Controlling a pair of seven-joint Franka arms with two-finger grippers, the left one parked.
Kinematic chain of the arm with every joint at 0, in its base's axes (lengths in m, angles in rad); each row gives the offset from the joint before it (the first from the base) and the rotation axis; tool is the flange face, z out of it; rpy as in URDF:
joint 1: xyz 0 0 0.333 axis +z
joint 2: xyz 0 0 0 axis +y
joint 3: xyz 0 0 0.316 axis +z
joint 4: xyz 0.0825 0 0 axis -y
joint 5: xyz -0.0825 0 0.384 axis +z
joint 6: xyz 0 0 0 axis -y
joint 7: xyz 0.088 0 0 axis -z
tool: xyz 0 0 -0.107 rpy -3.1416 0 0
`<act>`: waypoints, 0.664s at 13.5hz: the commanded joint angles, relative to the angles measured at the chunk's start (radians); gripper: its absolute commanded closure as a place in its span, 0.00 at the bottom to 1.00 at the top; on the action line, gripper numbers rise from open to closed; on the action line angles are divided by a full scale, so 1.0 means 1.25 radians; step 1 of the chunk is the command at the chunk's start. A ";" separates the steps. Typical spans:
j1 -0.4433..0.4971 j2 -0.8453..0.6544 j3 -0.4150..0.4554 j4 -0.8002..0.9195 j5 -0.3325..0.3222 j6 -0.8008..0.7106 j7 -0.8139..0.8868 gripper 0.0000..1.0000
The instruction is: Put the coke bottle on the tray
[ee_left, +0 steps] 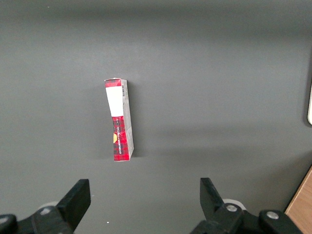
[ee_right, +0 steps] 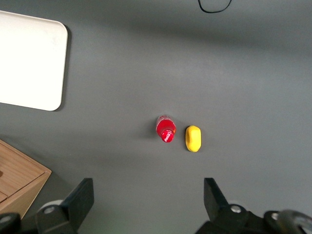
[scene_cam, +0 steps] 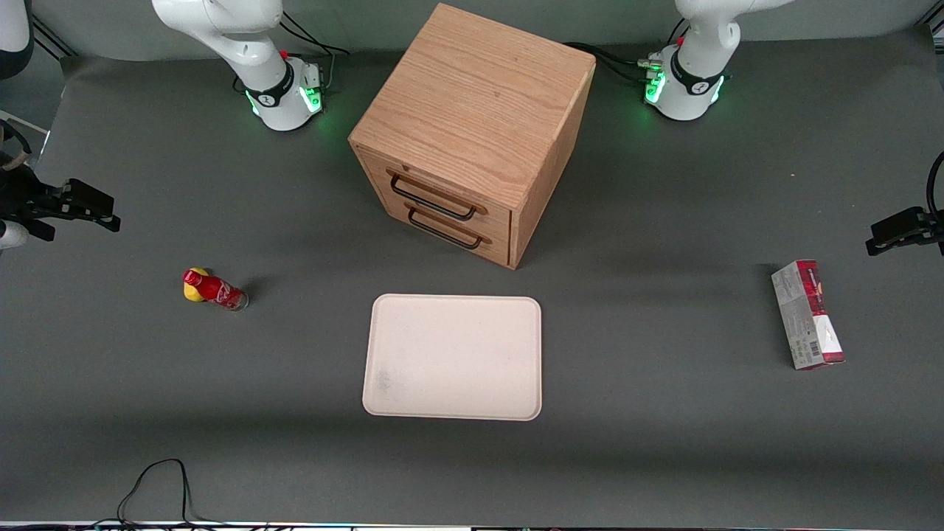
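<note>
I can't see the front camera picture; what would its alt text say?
A coke bottle stands on a grey table, apart from the bare cream tray at centre. The open gripper hovers high above the working arm's end; a wooden drawer cabinet sits above the tray.

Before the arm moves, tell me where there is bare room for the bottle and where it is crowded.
The tray is bare all over. Open mat lies between it and the coke bottle, and between it and the carton box. Crowded: the yellow lemon-like lump sits right beside the bottle, and the wooden drawer cabinet stands close above the tray. The open end effector hovers above the bottle.
</note>
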 commanded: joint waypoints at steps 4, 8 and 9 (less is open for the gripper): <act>-0.011 0.001 0.007 0.006 0.022 -0.022 0.009 0.00; -0.011 0.000 0.007 0.005 0.021 -0.022 0.000 0.00; -0.011 -0.002 0.007 0.002 0.021 -0.022 0.002 0.00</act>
